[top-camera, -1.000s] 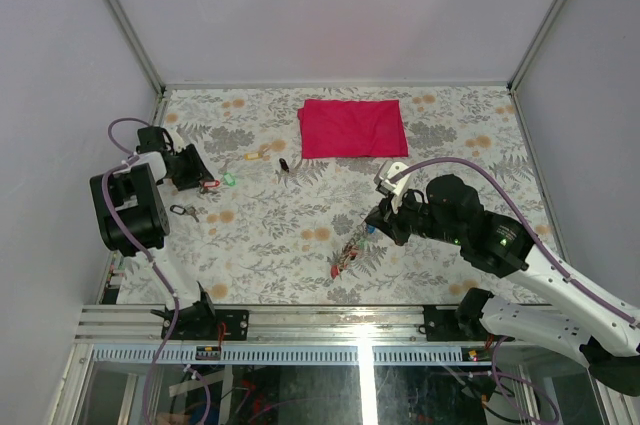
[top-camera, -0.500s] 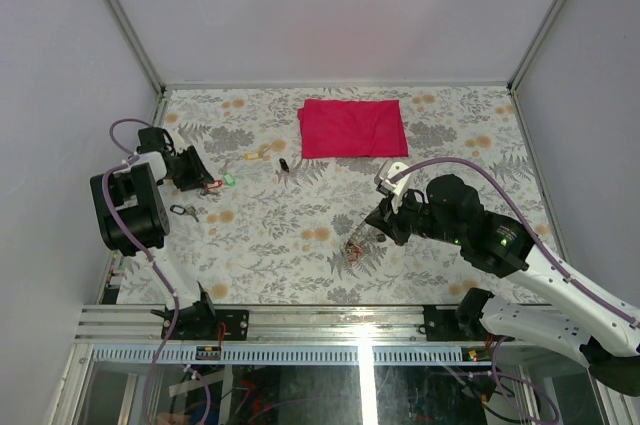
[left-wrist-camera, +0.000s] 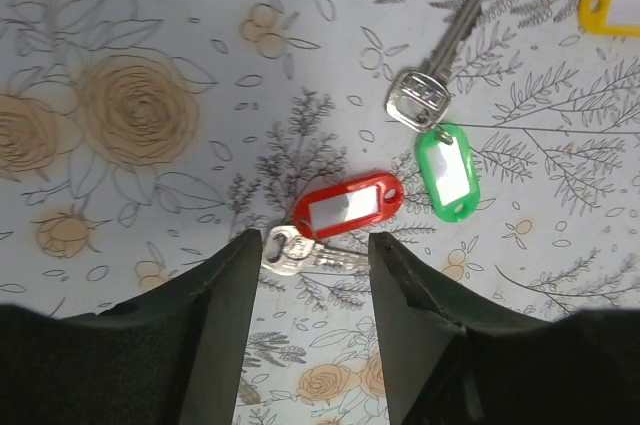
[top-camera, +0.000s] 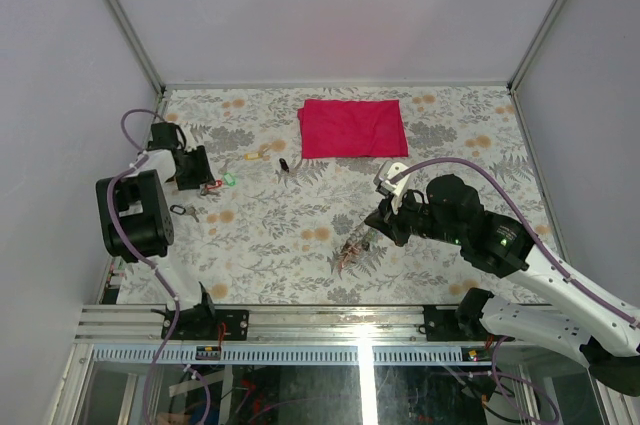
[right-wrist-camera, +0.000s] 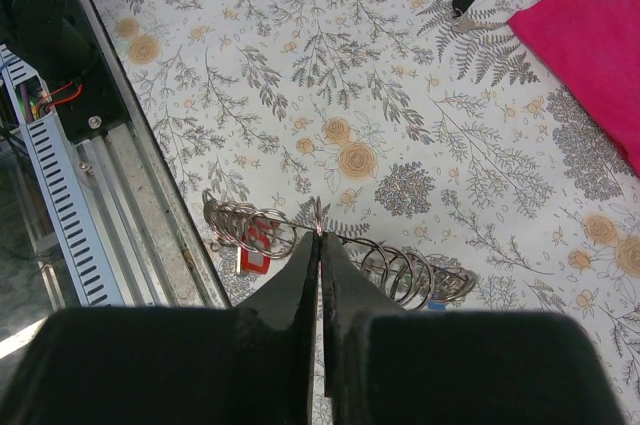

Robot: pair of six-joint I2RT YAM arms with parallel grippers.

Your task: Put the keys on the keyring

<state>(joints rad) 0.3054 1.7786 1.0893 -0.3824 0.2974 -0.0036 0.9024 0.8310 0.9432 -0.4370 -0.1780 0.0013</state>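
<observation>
The keyring point(top-camera: 352, 251) is hard to read from overhead. It looks like a thin tangle of wire over the table point(top-camera: 300, 245), well to the near side of the red cloth point(top-camera: 352, 128), and the right gripper point(top-camera: 372, 232) hides its upper end. The right wrist camera shows more. There the ring is a run of wire loops with a red tag point(right-wrist-camera: 257, 245) half hidden among them. The black fingers point(right-wrist-camera: 285, 295) are pressed tight together on one loop at the top. I cannot tell whether the ring hangs free or rests on the table.

Farther off, left of the cloth and a little nearer than it, is the left gripper point(top-camera: 200, 177). It is too small from above to judge. Its own camera shows its fingers point(left-wrist-camera: 225, 315) standing apart on either side of the metal end of the red-tagged key point(left-wrist-camera: 347, 207). I cannot make out whether they touch it.

Just beyond lies the green-tagged key point(left-wrist-camera: 447, 173), its tag close beside the red one. A yellow tag point(left-wrist-camera: 610, 0) is cut off at the frame's edge. The black-tagged key point(top-camera: 284, 165) lies just off the cloth's near left corner. It shows from above and from the right wrist, but not from the left.
</observation>
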